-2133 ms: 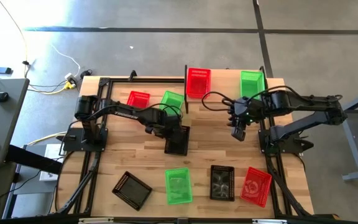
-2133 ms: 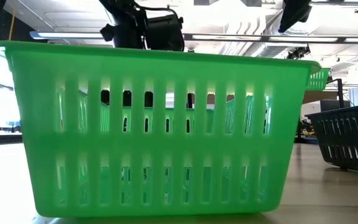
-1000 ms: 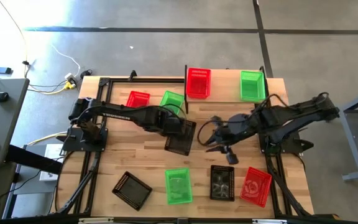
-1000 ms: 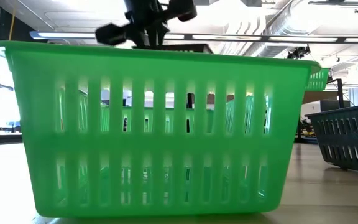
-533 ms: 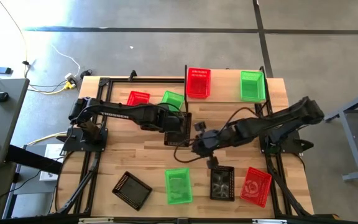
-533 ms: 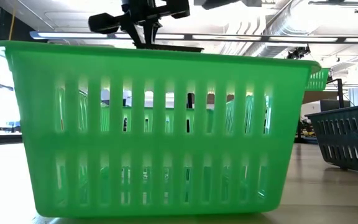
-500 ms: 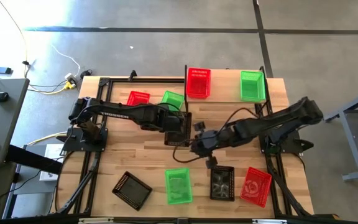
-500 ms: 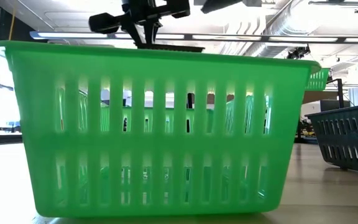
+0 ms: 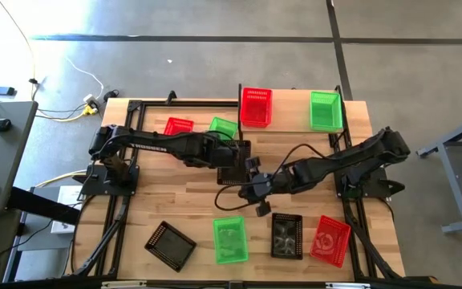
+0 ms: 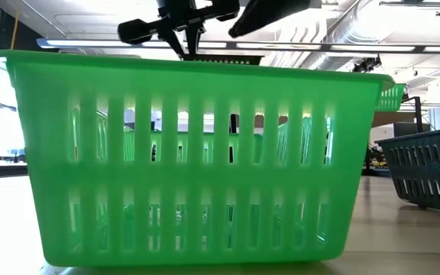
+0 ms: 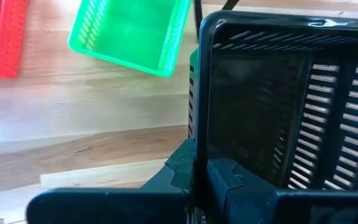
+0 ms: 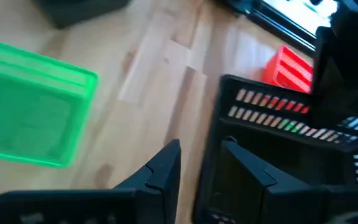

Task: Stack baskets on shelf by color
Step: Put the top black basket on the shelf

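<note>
Gripping the black perforated plastic basket (image 9: 233,163) wall, left gripper (image 11: 201,177) stays clenched; right gripper (image 12: 199,167) beside it, jaws parted.

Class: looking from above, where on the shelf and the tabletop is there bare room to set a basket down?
On the shelf, bare board lies between the red basket and green basket. The tabletop's middle strip is free. The front row of baskets is crowded.

Two slim black arms are seen, each built of jointed tube-like segments and mounted on a black base plate. A thin black cable (image 9: 293,155) is looped along the right arm (image 9: 351,162). Each gripper is formed of two flat, angular matte-black fingers (image 11: 179,171) under a broad black crossbar.
</note>
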